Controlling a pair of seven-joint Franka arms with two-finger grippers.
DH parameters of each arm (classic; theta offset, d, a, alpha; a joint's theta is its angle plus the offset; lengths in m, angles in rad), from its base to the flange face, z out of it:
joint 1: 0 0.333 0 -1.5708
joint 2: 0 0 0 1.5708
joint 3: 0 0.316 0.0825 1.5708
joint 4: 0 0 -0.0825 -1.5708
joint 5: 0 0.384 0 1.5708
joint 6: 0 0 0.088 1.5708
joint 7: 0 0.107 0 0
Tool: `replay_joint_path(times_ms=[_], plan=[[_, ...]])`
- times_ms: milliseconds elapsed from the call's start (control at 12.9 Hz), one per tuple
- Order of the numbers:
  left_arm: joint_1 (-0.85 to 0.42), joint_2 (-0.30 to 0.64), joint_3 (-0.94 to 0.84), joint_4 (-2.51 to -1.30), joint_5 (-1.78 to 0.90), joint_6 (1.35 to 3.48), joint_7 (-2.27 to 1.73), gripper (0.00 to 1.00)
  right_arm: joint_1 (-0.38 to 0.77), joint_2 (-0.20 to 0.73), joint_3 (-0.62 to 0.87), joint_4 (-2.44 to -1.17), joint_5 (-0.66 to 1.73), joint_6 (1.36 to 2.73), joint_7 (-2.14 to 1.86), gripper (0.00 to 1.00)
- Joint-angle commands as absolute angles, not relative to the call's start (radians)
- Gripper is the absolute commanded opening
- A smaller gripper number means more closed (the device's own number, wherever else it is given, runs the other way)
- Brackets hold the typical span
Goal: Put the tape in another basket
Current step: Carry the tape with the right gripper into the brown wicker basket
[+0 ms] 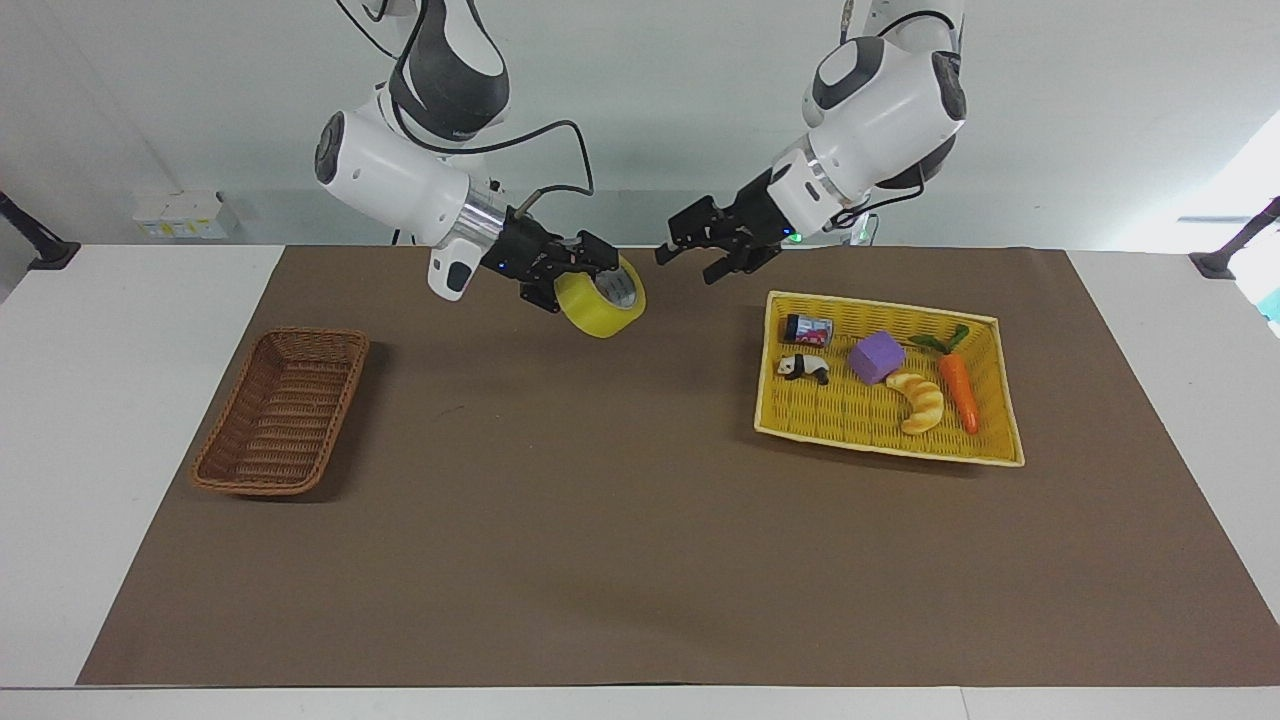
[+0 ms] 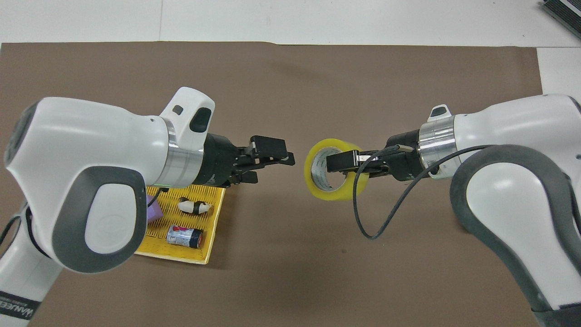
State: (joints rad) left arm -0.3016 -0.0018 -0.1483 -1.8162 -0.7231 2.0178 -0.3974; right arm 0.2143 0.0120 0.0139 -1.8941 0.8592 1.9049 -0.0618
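Brown mat covers white desk, white wall above. Right hand grips tape w/ fingers closed; left hand open, empty.

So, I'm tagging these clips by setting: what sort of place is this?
Probably a robotics lab bench: a right gripper holding tape and a left gripper over a brown mat, with toys in a yellow tray and a wicker basket.

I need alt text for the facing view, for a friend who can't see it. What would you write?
The right gripper holds a yellow tape roll above a brown mat, while the open left gripper hangs apart from it. A wicker basket sits empty; a yellow tray holds toys.
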Motion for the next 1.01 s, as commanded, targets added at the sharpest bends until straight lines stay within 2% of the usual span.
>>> replay_joint_path(times_ms=[0, 388, 621, 932], plan=[[-0.235, -0.015, -0.152, -1.827, -0.57, 1.968, -0.384, 1.0, 0.119, -0.003, 0.014, -1.872, 0.868, 1.812, -0.06, 0.0], [-0.08, -0.008, -0.15, -1.799, -0.304, 1.961, -0.318, 1.0, -0.182, -0.008, 0.012, -1.861, 0.844, 1.616, -0.13, 0.0], [-0.012, -0.009, -0.14, -1.77, -0.136, 1.93, -0.083, 1.0, -0.303, 0.005, 0.012, -1.861, 0.761, 1.601, -0.197, 0.0], [0.044, 0.005, -0.137, -1.622, 0.0, 1.716, -0.038, 1.0, -0.431, 0.089, 0.009, -1.825, 0.666, 1.627, -0.334, 0.0]])
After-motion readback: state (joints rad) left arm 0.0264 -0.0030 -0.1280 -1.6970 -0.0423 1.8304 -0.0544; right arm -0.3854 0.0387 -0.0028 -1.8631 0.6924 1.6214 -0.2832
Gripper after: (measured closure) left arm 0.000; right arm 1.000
